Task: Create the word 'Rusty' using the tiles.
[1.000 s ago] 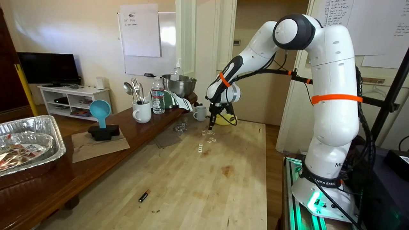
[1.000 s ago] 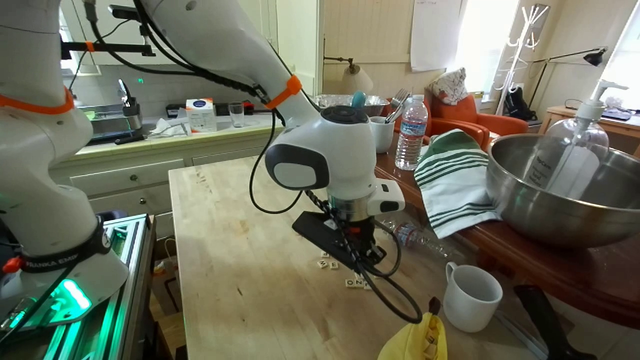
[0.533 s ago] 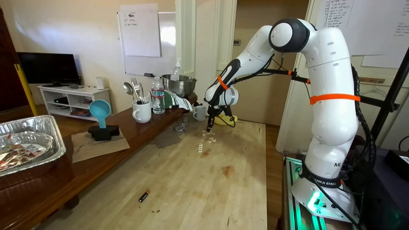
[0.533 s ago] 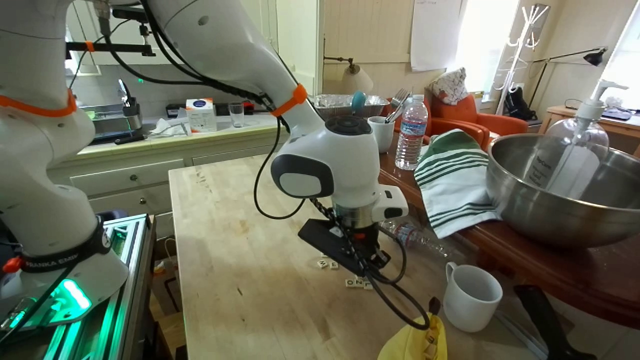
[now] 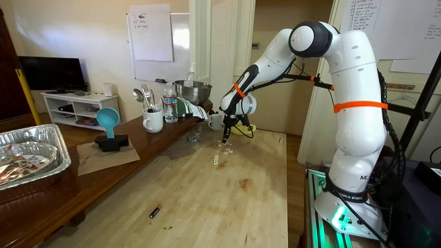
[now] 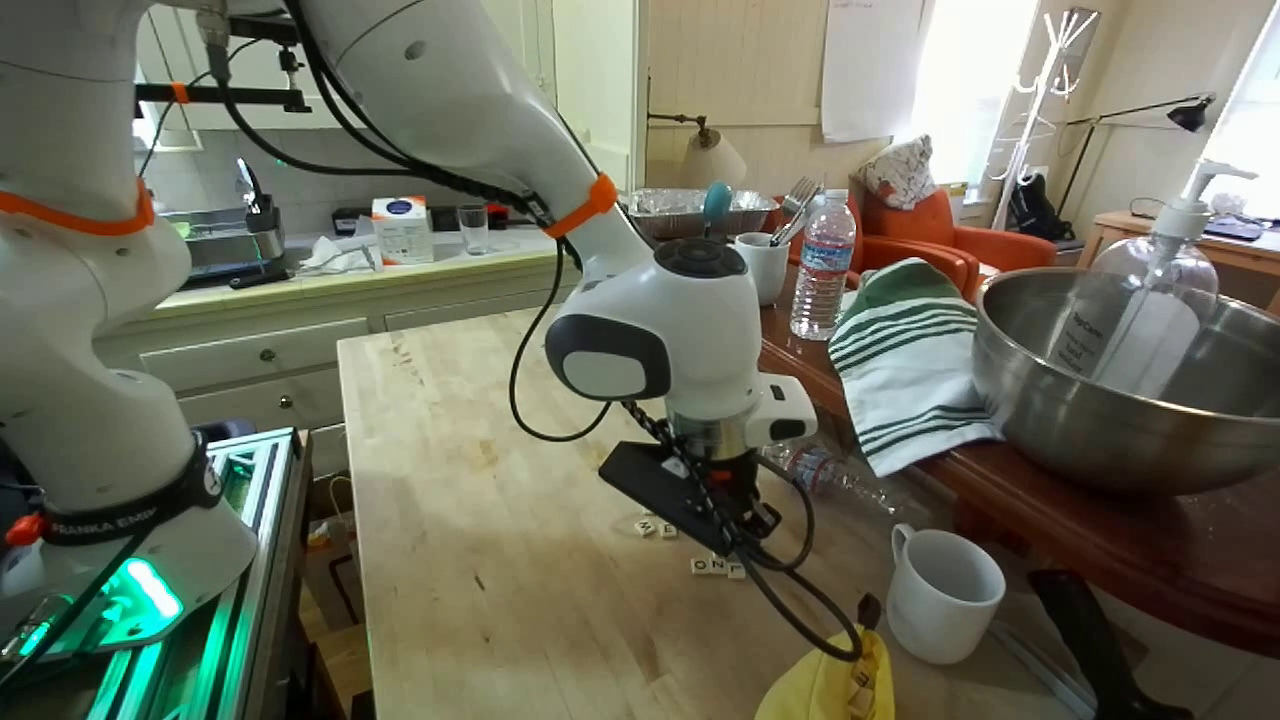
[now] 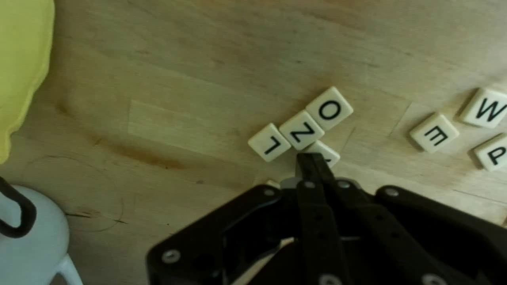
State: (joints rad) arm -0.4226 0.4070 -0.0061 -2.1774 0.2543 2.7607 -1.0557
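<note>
The tiles are small, cream-coloured and lettered. In the wrist view an O tile (image 7: 329, 108), an N or Z tile (image 7: 302, 131) and an L tile (image 7: 270, 143) form a touching slanted row. A tile (image 7: 328, 153) beside them is partly hidden behind my fingertips. An E or M tile (image 7: 435, 133), a W or M tile (image 7: 486, 109) and a P tile (image 7: 493, 152) lie apart at the right. A short straight tile row (image 5: 216, 159) shows in an exterior view. My gripper (image 7: 313, 155) has its fingers together, tips over the partly hidden tile; contact is unclear.
A yellow object (image 7: 23, 63) and a white mug (image 7: 33, 245) stand near the tiles; the mug also shows in an exterior view (image 6: 945, 595). A plastic bottle (image 6: 840, 480) lies by the raised wooden ledge (image 6: 1030, 510). A battery (image 5: 155, 211) lies on the table.
My gripper has moved down a little toward the tiles, slightly leftward in one exterior picture and rightward in the opposite one, then slowed. The tiles have not visibly moved.
</note>
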